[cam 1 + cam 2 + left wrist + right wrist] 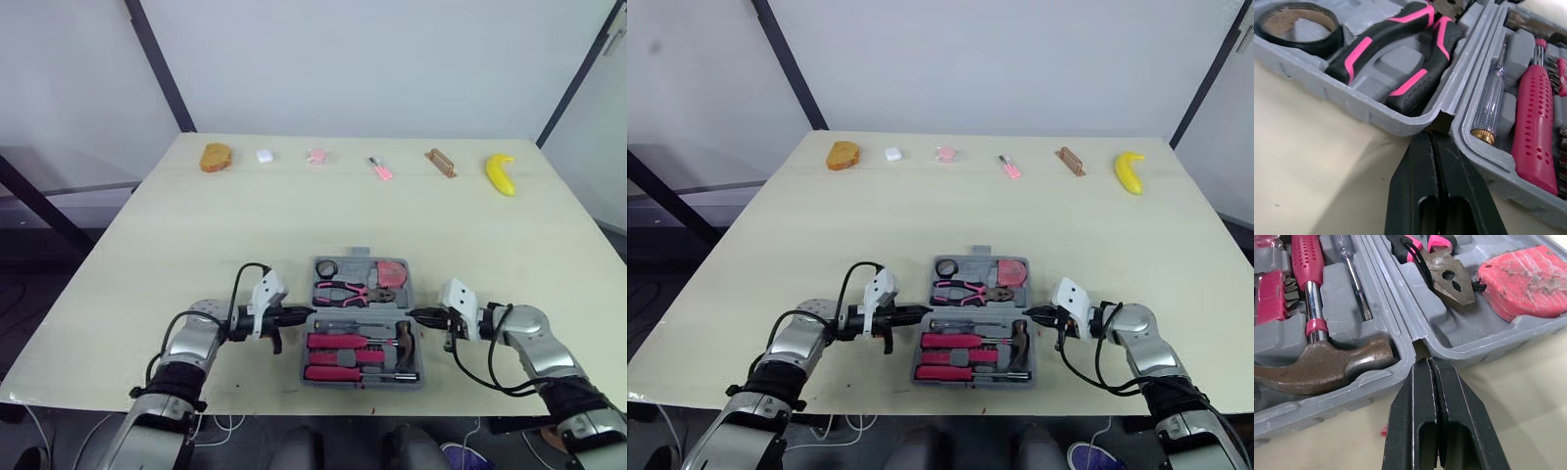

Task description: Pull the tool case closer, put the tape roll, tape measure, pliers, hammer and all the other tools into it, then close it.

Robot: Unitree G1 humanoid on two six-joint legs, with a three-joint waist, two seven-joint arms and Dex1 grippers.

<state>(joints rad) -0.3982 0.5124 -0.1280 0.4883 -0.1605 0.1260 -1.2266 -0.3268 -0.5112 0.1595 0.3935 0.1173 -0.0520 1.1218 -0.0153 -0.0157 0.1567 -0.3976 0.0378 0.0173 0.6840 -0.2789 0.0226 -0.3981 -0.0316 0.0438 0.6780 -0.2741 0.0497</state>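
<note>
The grey tool case (pixel 359 383) lies open near the table's front edge. Its far half holds the black tape roll (pixel 326 268), pink-handled pliers (pixel 343 291) and red tape measure (pixel 392 273). Pink screwdrivers (pixel 338 343) and the hammer (pixel 405 340) sit in the near half. My left gripper (pixel 304 314) is shut, its tips touching the case's left side at the hinge gap (pixel 1440 122). On the right side, my right gripper (pixel 413 315) is also shut and points at the same hinge line (pixel 1418 345), beside the hammer head (pixel 1317 367).
Along the table's far edge lie an orange bread-like piece (pixel 216 157), a small white item (pixel 264 155), a pink item (pixel 315 156), a pink stick (pixel 380 168), a brown block (pixel 440 163) and a banana (pixel 501 173). Bare tabletop lies between them and the case.
</note>
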